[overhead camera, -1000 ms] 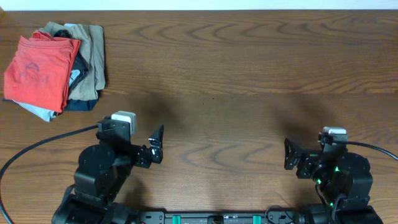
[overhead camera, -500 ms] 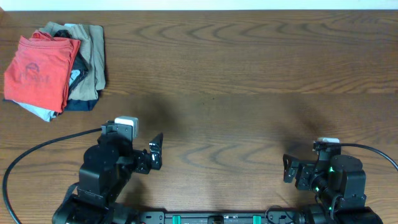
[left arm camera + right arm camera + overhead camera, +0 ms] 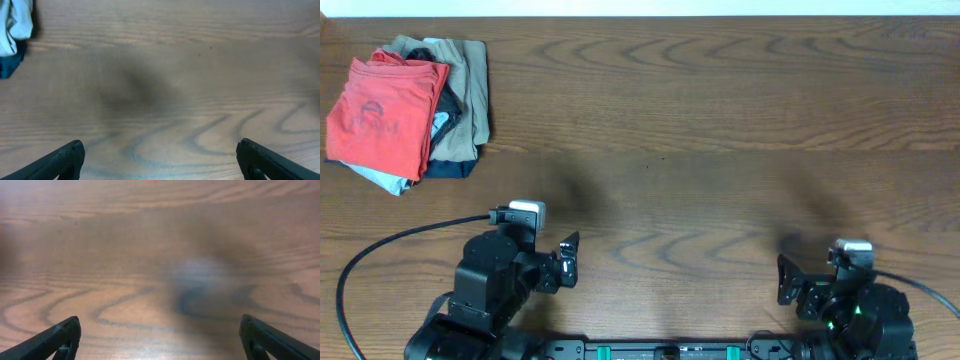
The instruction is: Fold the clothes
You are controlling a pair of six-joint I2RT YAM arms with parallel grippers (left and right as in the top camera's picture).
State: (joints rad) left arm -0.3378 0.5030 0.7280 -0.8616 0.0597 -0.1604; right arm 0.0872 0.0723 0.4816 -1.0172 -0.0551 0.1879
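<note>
The clothes, a coral-red T-shirt, lie folded on top of a pile at the table's far left corner, faint dark lettering showing on the cloth. My left gripper hangs well above the table near the front edge, left of centre, open and empty; in the left wrist view its fingertips stand wide apart over bare wood. My right gripper sits at the front right, open and empty as well, with its fingertips spread at the frame's bottom corners. Both grippers are far from the shirt.
Under the red shirt lie a tan garment, a light blue one and a navy one. A corner of that pile shows top left in the left wrist view. A black cable runs from the left arm.
Both arms have drawn back toward the front edge of the table, their grippers staying wide open. The pile of clothes has not moved.
</note>
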